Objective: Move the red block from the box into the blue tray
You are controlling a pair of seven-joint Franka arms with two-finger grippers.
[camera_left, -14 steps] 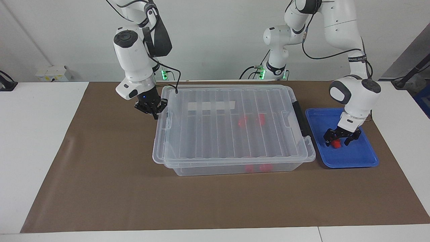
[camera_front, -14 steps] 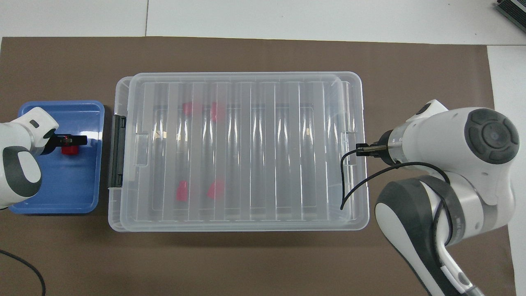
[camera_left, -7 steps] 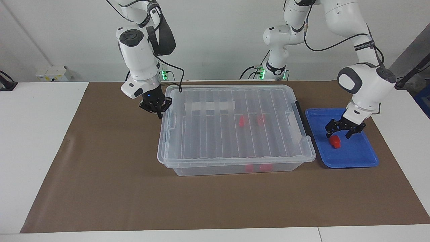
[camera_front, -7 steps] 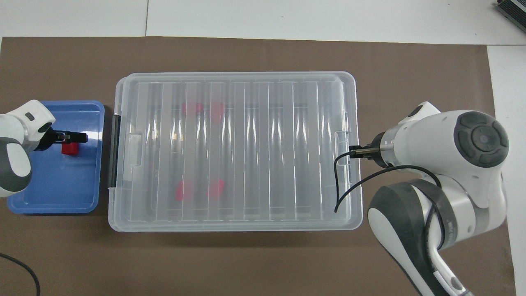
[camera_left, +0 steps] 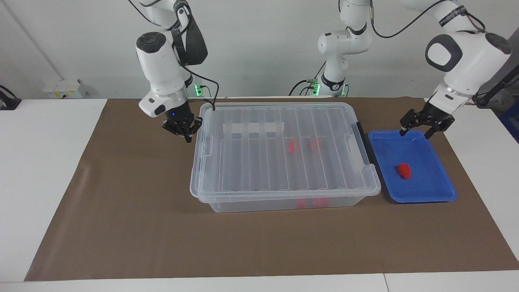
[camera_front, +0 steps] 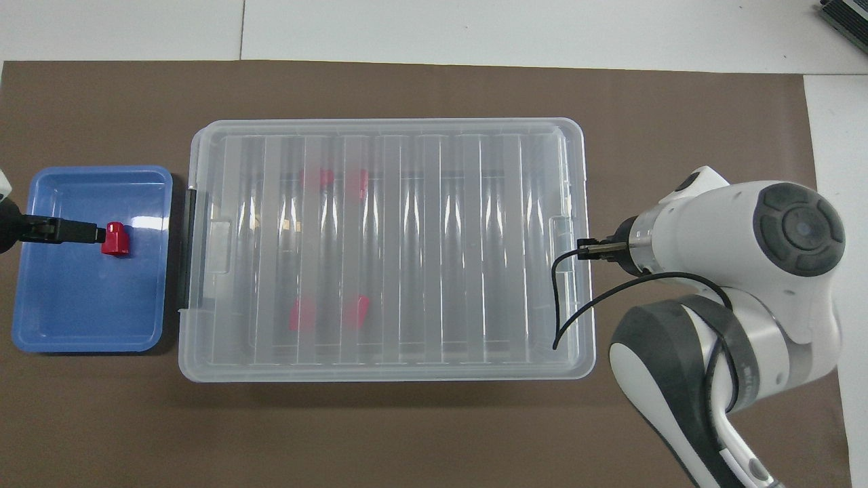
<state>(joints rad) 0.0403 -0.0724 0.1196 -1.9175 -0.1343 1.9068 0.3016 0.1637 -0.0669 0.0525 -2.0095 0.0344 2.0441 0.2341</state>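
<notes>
One red block (camera_left: 404, 170) (camera_front: 115, 238) lies loose in the blue tray (camera_left: 423, 187) (camera_front: 88, 318). My left gripper (camera_left: 417, 130) (camera_front: 91, 233) hangs open and empty, raised high over the tray. The clear box (camera_left: 251, 162) (camera_front: 407, 251) stands beside the tray with its ribbed lid down. Several more red blocks (camera_left: 291, 147) (camera_front: 301, 314) show blurred through the plastic. My right gripper (camera_left: 186, 136) (camera_front: 584, 249) is shut, holding nothing, by the lid's rim at the right arm's end of the box.
A black clip handle (camera_left: 363, 142) (camera_front: 190, 251) runs along the box's end that faces the tray. Brown paper (camera_left: 121, 227) covers the table under everything. A black cable (camera_front: 563, 305) from the right wrist drapes over the lid's corner.
The left gripper has risen off the red block, leaving the block in the tray. The lid, askew before, has settled square on the box.
</notes>
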